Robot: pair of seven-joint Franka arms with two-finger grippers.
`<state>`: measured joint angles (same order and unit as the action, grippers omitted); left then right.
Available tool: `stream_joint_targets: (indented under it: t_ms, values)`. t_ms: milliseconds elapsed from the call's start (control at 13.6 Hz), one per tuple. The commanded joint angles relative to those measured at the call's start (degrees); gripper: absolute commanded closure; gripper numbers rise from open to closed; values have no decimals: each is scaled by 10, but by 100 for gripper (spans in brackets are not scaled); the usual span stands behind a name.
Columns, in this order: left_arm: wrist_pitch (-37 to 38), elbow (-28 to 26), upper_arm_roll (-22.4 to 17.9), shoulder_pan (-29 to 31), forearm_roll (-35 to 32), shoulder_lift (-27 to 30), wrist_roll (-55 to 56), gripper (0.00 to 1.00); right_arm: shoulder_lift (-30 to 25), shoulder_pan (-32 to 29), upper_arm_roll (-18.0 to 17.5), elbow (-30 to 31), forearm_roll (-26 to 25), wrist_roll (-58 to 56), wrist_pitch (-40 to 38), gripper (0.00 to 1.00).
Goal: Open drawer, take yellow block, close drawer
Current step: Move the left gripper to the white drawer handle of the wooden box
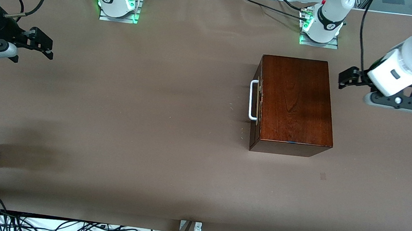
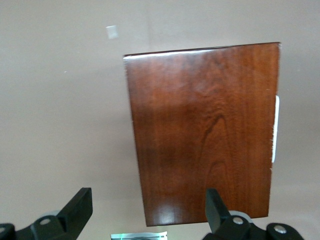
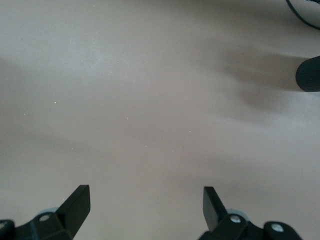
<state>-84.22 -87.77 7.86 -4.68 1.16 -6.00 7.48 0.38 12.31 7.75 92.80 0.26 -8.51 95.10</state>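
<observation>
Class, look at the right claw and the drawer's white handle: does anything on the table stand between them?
Nothing visible does. Bare table lies between the open right claw and the white handle on the shut drawer.

left tool spread wide over the wooden box.

yellow block unseen inside the shut drawer, right arm's pincer half cropped at the frame edge

Wooden box sitting on the table toward the left arm's end, its drawer facing nine o'clock in the front view, left gripper hovering beside the box at two o'clock, right gripper hanging over the table's right-arm end at nine o'clock.
</observation>
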Motion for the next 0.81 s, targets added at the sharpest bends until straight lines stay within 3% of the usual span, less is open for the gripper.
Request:
stream_joint_targets:
  t_ms: [0, 367, 734]
  values:
    - [13, 40, 12, -51, 8, -49, 29, 0, 3, 2, 0, -11, -6, 3, -5, 0]
    - [-44, 57, 12, -155, 6, -109, 207, 0, 3, 2, 0, -11, -6, 4, -5, 0]
    - [-105, 66, 11, -220, -27, -171, 259, 0, 3, 2, 0, -11, -6, 4, -5, 0]
